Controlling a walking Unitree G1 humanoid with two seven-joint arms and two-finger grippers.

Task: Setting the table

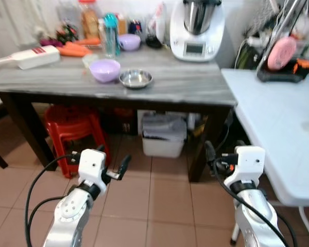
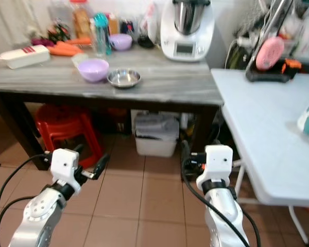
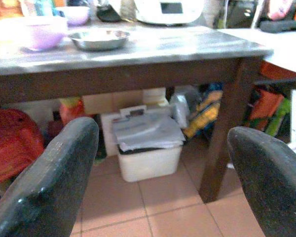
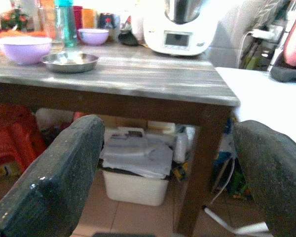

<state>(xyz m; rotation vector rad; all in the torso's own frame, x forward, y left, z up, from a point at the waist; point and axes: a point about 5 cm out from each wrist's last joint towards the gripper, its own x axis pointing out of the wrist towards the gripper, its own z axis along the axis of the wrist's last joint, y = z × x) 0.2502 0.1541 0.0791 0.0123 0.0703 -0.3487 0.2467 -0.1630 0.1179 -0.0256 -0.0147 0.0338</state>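
Standing before a grey marble-patterned table with dark wooden legs (image 1: 185, 85), the robot holds both arms just above table height. At nine o'clock on the table lies a white handheld appliance with a red label (image 1: 32, 56). Near the middle sits a lilac plastic bowl (image 1: 104, 70), and just beside it at three o'clock a shallow stainless-steel dish (image 1: 136, 78). Behind them, toward twelve o'clock, stand a teal bottle (image 1: 110, 33), a smaller purple bowl (image 1: 129, 41) and a white kitchen machine with a steel jug (image 1: 196, 28). Under the table are a red plastic stool (image 1: 72, 128) and a white open bin (image 1: 164, 135). The left gripper (image 3: 163, 182) hangs empty, fingers wide apart. The right gripper (image 4: 167, 182) likewise, spread and holding nothing. At three o'clock stands a pale blue folding table (image 1: 278, 128).
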